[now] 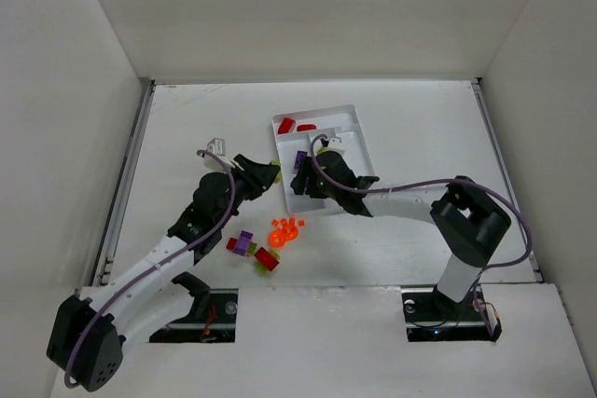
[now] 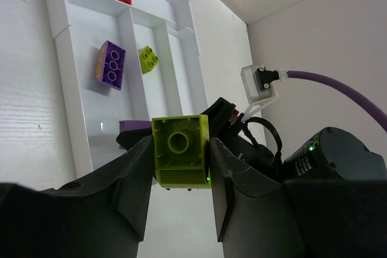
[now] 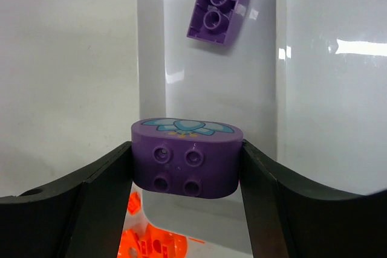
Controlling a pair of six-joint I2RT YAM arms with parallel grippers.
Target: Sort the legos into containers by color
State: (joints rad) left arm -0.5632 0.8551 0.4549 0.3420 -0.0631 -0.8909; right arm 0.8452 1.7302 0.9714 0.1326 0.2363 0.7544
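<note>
**Legos (image 1: 244, 242): two gripped, four in tray, others loose on bench**

The left jaws are closed partway on a lime green square plastic brick (image 2: 180, 151), one pad on each side wall and the hollow underside facing the wrist camera. This brick is held just off the left side of the white rectangular plastic tray (image 1: 347, 126).

The right jaws stand wide but grip a purple rounded plastic block with a printed top (image 3: 186, 156) by its two ends. The block is over the near end of the tray's left long section.

Inside the tray:
- Crosswise far section: two red bricks (image 1: 286, 125) (image 1: 306, 127).
- Left long section: one purple brick (image 2: 110, 64).
- Middle long section: one small lime green brick (image 2: 149, 59).

On the white bench (image 1: 420, 137), just off the tray's near-left corner, lie translucent orange round pieces (image 1: 284, 230). Beside them, farther from the tray, lie red, purple and lime pieces.
</note>
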